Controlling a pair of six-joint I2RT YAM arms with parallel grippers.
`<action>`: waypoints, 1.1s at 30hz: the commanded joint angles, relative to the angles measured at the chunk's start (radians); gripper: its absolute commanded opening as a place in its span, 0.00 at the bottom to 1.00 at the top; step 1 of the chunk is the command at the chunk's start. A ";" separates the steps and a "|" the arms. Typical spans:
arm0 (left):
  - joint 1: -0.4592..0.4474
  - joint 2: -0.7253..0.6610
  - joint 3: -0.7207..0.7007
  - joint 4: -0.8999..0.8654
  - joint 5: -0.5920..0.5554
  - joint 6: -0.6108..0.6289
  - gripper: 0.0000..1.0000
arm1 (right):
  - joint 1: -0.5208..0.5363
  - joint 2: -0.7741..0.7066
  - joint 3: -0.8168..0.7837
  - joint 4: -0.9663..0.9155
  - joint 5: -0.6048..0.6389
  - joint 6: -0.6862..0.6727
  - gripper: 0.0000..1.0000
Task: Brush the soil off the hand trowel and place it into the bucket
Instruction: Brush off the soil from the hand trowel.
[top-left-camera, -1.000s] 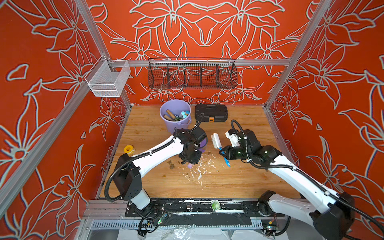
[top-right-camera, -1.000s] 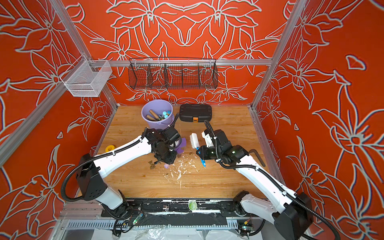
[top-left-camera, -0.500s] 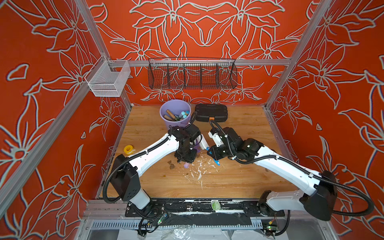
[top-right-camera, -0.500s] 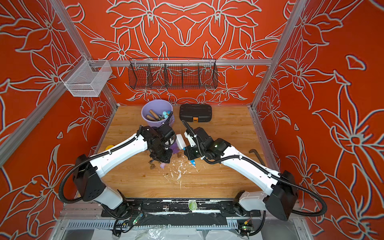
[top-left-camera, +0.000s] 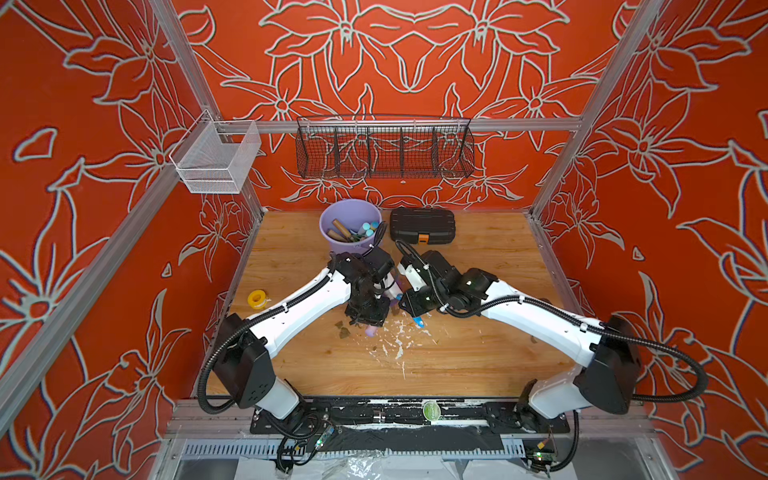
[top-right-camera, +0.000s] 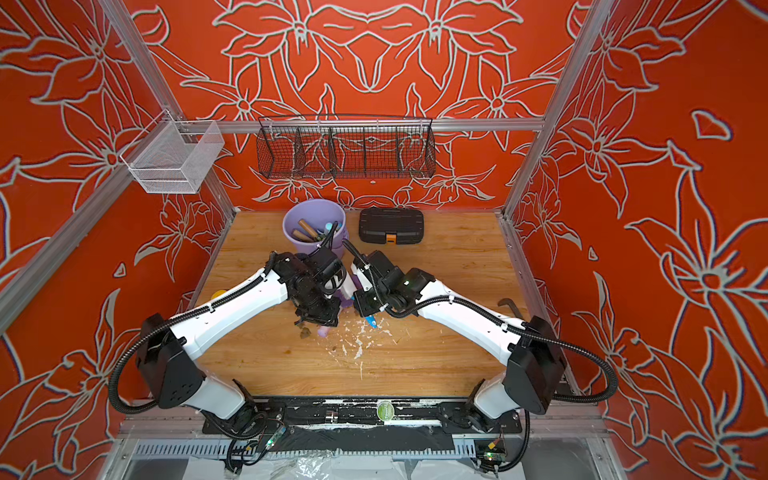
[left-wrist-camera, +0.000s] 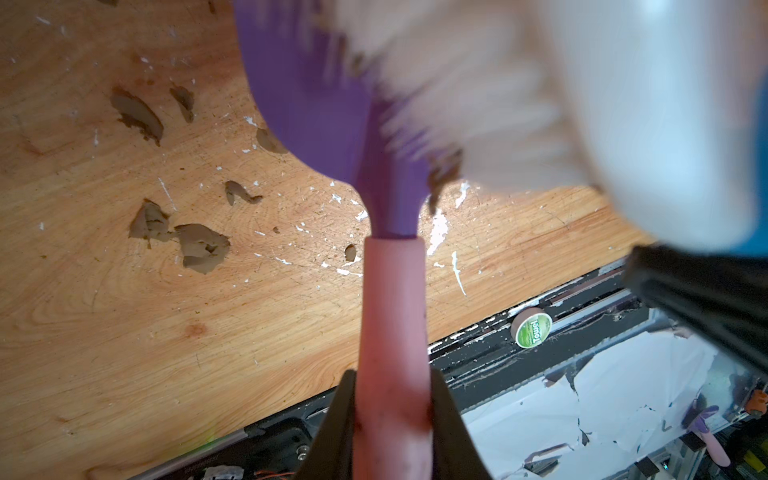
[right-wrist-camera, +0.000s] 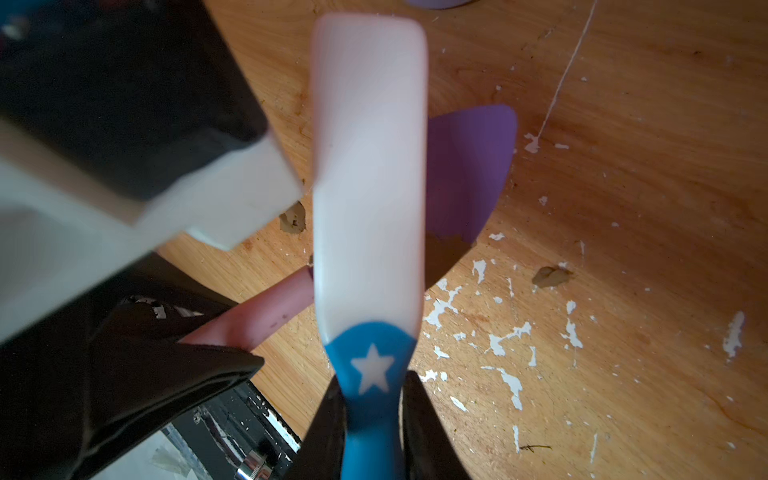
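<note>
The hand trowel has a purple blade (left-wrist-camera: 307, 104) and a pink handle (left-wrist-camera: 392, 316). My left gripper (left-wrist-camera: 392, 415) is shut on that handle and holds the trowel low over the table. My right gripper (right-wrist-camera: 372, 419) is shut on the blue handle of a white brush (right-wrist-camera: 370, 166). The brush lies across the trowel blade (right-wrist-camera: 469, 174), its blurred bristles (left-wrist-camera: 478, 104) on the blade. Soil (left-wrist-camera: 444, 170) clings to the blade's edge, and several clumps (left-wrist-camera: 199, 247) lie on the wood below. The lavender bucket (top-left-camera: 349, 208) stands behind both grippers, with tool handles in it.
A black case (top-left-camera: 422, 224) with an orange latch sits beside the bucket. A yellow tape roll (top-left-camera: 256, 298) lies near the table's left edge. White flecks (top-left-camera: 395, 345) are scattered in front of the grippers. A black wire basket (top-left-camera: 384, 147) and a white mesh basket (top-left-camera: 216, 160) hang on the rails.
My right arm has swung left with the brush, from apart on the right to against the trowel blade. The left gripper with the trowel has barely shifted.
</note>
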 joint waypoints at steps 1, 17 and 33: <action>0.009 -0.021 -0.006 0.002 0.021 0.001 0.00 | 0.014 0.025 0.037 0.003 -0.020 -0.016 0.00; 0.033 -0.012 -0.019 0.007 0.025 0.009 0.00 | 0.017 0.127 0.116 -0.162 0.220 -0.038 0.00; 0.057 -0.026 -0.058 0.023 0.027 0.004 0.00 | 0.019 0.083 0.147 -0.099 0.051 -0.063 0.00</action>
